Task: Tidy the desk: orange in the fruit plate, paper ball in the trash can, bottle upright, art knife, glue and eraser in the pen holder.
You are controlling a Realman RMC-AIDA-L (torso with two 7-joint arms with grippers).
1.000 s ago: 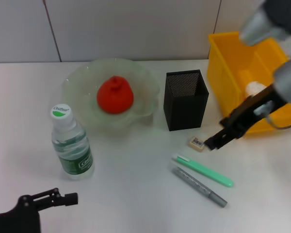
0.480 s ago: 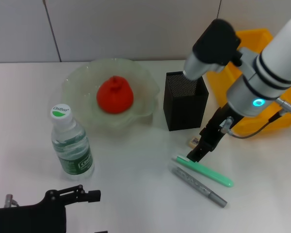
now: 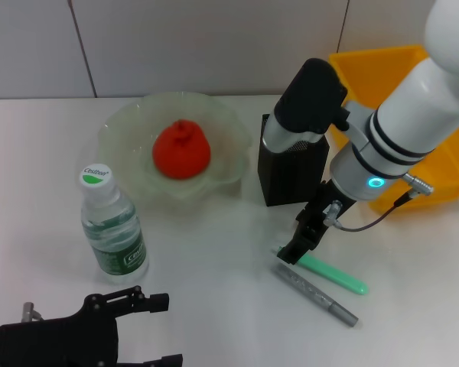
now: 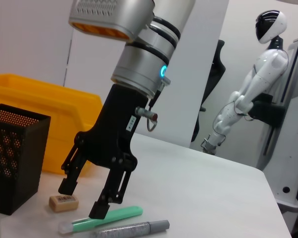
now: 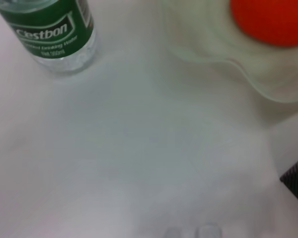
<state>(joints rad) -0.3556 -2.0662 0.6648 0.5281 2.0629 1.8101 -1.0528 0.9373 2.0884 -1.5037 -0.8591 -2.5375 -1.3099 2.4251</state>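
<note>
The orange [image 3: 181, 149] lies in the fruit plate [image 3: 122, 122]. The bottle [image 3: 112, 229] stands upright in front of the plate. My right gripper [image 3: 294, 248] hangs open and empty just above the table, in front of the pen holder [image 3: 279, 183]. In the left wrist view, the right gripper [image 4: 82, 200] has one fingertip [image 4: 98, 212] at the near end of the green art knife [image 4: 109, 218]. The eraser [image 4: 63, 203] lies beside it, and the grey glue pen [image 4: 131, 229] lies alongside the knife. The paper ball is out of view. My left gripper [image 3: 164, 330] is open at the front left.
The yellow trash can [image 3: 367, 65] stands at the back right, partly behind my right arm. The right wrist view shows the bottle [image 5: 54, 34], the plate rim [image 5: 228, 64] and bare table between them.
My right arm has moved a short way from beside the eraser to the art knife. My left gripper has moved further into view at the front left.
</note>
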